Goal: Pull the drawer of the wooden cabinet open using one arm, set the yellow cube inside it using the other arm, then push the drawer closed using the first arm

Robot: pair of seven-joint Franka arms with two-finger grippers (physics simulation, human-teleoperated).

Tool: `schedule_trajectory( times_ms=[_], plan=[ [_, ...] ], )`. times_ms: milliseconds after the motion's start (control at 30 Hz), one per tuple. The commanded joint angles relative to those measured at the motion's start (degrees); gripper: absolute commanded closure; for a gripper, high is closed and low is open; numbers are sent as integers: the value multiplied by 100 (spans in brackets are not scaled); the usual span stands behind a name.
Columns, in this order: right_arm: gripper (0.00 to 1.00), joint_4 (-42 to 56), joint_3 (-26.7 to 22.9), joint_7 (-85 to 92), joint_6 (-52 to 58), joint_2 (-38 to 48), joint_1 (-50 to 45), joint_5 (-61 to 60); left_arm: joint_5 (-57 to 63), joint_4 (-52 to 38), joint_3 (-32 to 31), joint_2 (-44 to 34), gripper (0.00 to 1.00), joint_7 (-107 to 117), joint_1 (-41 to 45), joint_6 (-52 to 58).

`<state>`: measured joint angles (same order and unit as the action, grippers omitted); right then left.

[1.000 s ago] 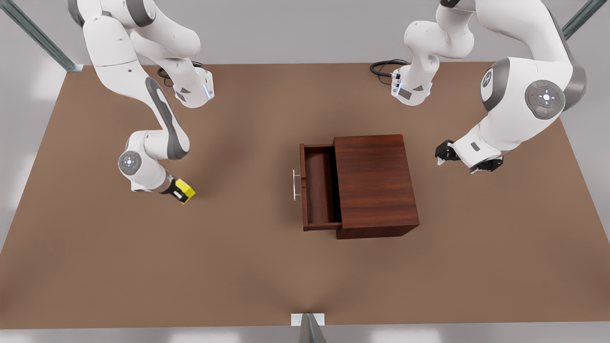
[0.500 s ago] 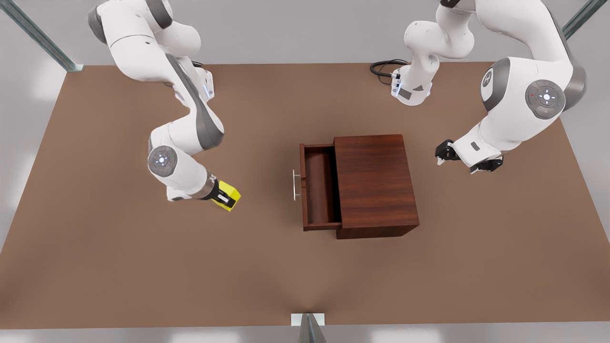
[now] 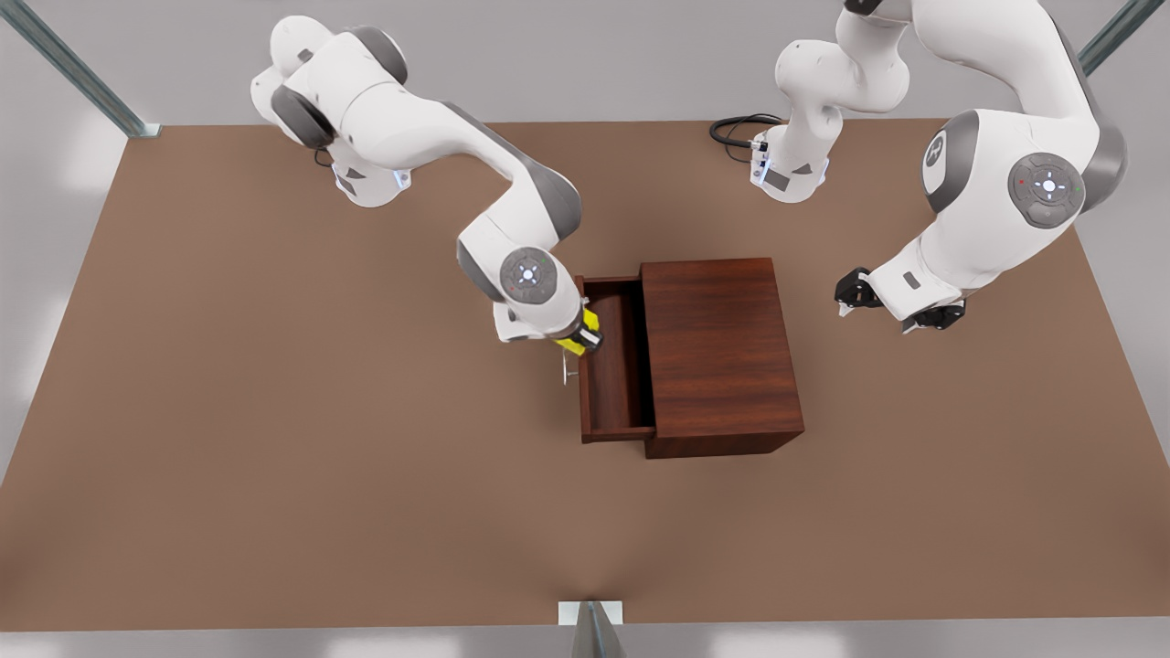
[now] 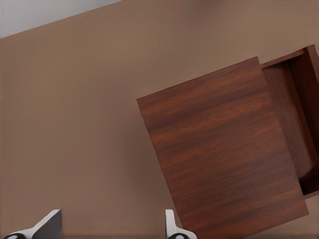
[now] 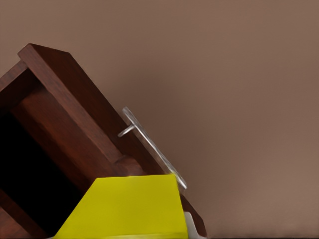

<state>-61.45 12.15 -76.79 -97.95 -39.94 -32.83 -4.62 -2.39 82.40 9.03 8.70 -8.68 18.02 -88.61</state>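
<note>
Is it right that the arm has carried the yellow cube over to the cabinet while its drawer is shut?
Not quite: the drawer is pulled open, as the front view shows. The rest holds. The right gripper holds the yellow cube over the drawer's front edge at the wooden cabinet. The left gripper waits beyond the cabinet, fingers open.

You are looking at a simulated robot test cell, not a home: 2 white arms [image 3: 439, 128] are sitting bolted to a bare brown desk [image 3: 274, 457], grey metal frame struts [image 3: 73, 68] are crossing its corners, and plain grey walls are surrounding everything.
</note>
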Motion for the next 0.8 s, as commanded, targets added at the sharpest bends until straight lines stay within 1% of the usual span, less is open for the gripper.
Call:
schedule_trajectory(
  times_ms=[0, 100, 133, 167, 200, 300, 567, 600, 633, 700, 767],
  plan=[
    [33, 141, -81, -2543, 127, -110, -162, 23, 10, -5, 2, -8, 0, -11, -1, 2],
    [33, 352, -90, -2640, 118, -242, -267, 32, 28, -5, 2, -8, 0, -11, -1, 2],
    [33, 432, -397, -2701, 118, -312, -522, 32, 28, -5, 2, -8, 0, -11, -1, 2],
    [33, 476, -450, -2710, -40, -409, -602, 31, 36, -5, 2, 0, 0, -19, -1, 2],
    [33, 476, -459, -2692, -251, -470, -716, 32, 28, -5, 2, 0, 0, -11, -1, 2],
    [33, 722, -529, -2640, -321, -664, -848, 40, 45, -58, 2, 9, 0, -11, 8, 2],
    [33, 722, -529, -2622, -321, -673, -848, 49, 54, -93, 2, 35, 0, -2, 17, 11],
    [0, 722, -529, -2622, -312, -673, -848, 49, 54, -119, 2, 44, 0, -2, 17, 11],
    [0, 722, -538, -2640, -312, -681, -848, 49, 63, -128, -7, 53, 0, 7, 26, 11],
    [0, 722, -538, -2640, -321, -673, -848, 49, 54, -585, -51, 334, 0, 60, 61, 142],
    [0, 722, -547, -2622, -312, -664, -822, 49, 72, -743, -51, 457, 0, 630, 316, 160]
  ],
)
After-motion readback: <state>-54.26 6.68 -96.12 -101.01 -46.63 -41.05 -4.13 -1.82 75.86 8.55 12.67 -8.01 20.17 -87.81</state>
